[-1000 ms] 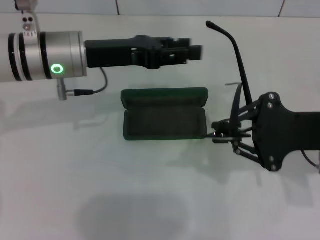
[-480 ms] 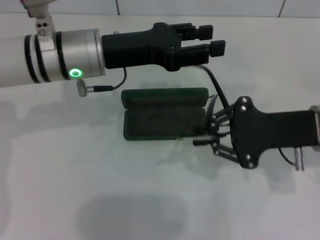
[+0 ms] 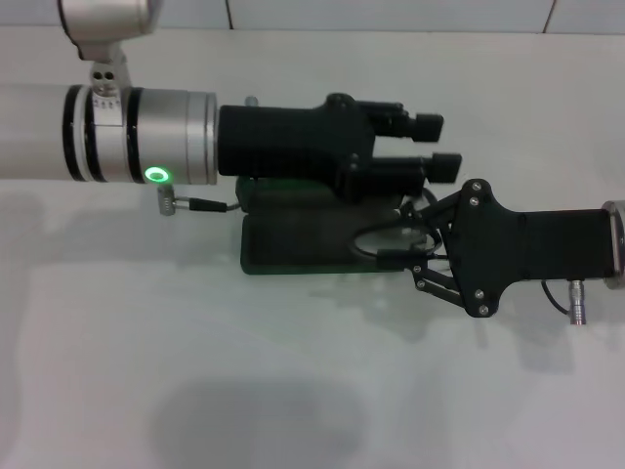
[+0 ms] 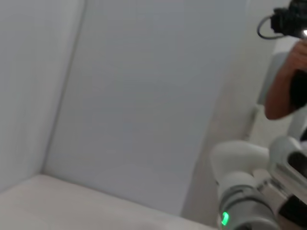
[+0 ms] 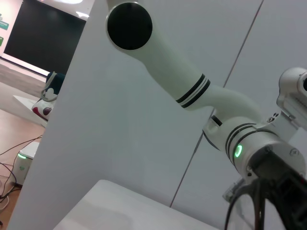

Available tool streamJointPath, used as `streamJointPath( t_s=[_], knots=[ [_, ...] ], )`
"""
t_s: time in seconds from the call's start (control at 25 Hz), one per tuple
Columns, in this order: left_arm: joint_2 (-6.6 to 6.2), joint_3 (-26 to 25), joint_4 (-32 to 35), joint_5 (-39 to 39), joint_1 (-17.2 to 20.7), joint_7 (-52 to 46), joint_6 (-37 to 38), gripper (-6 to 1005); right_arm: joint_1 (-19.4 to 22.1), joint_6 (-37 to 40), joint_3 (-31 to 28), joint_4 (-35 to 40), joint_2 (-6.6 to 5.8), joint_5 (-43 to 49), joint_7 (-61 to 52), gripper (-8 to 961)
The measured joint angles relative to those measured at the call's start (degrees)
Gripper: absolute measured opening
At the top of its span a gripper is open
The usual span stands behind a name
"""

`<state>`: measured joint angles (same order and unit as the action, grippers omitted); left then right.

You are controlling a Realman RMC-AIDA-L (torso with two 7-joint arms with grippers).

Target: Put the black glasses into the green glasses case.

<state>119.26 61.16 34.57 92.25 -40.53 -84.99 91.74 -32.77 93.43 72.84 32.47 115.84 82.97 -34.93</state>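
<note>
Count: one green glasses case (image 3: 293,244), one black glasses (image 3: 389,237), two grippers. Nothing else on the worktop (image 3: 293,391).

Worktop is plain white and matte, with soft shadows under both arms. A pale tiled wall (image 3: 391,14) runs along its far edge. Wrist views show mostly white wall panels; the left wrist view also catches a person's arm (image 4: 283,86) far off, and the right wrist view shows a dark screen or window (image 5: 43,38) and cables on a wooden floor.

Case: dark green, rectangular with rounded corners, lying open at the middle of the worktop. The dark-lined tray faces up; the lid is mostly hidden under the left gripper (image 3: 435,147).

Glasses: thin black frame. One rounded lens loop is visible over the right end of the open tray, right at the tip of the right gripper (image 3: 415,266). The frame hangs above the lining.

Right gripper: reaches in from the right well above the tray, jaws pinched narrow on the glasses frame.

Left gripper: comes in from the left, above the far side of the case, jaws parted with a clear gap, holding nothing. Its tip sits just above the right gripper's linkage.
</note>
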Motion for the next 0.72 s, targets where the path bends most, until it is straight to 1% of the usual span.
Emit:
streamJointPath(
  t_s=[0.12, 0.36, 0.48, 0.72],
  knots=[
    [0.02, 1.33, 0.10, -0.28, -0.01, -0.12, 0.05, 573, 0.03, 0.00, 0.01, 0.01, 0.01, 0.01, 0.00, 116],
    [0.02, 1.12, 0.12, -1.29, 0.46, -0.11, 0.05, 573, 0.47, 0.27, 0.02, 0.05, 0.00, -0.05, 0.00, 115],
    [-0.17, 1.13, 0.14, -2.75, 0.92, -0.03, 0.05, 573, 0.54, 0.43, 0.02, 0.06, 0.01, -0.11, 0.00, 115],
    [-0.54, -1.37, 0.14, -3.41, 2.10, 0.50, -0.51, 572, 0.94, 0.75, 0.02, 0.51, 0.01, -0.16, 0.13, 115]
  ],
)
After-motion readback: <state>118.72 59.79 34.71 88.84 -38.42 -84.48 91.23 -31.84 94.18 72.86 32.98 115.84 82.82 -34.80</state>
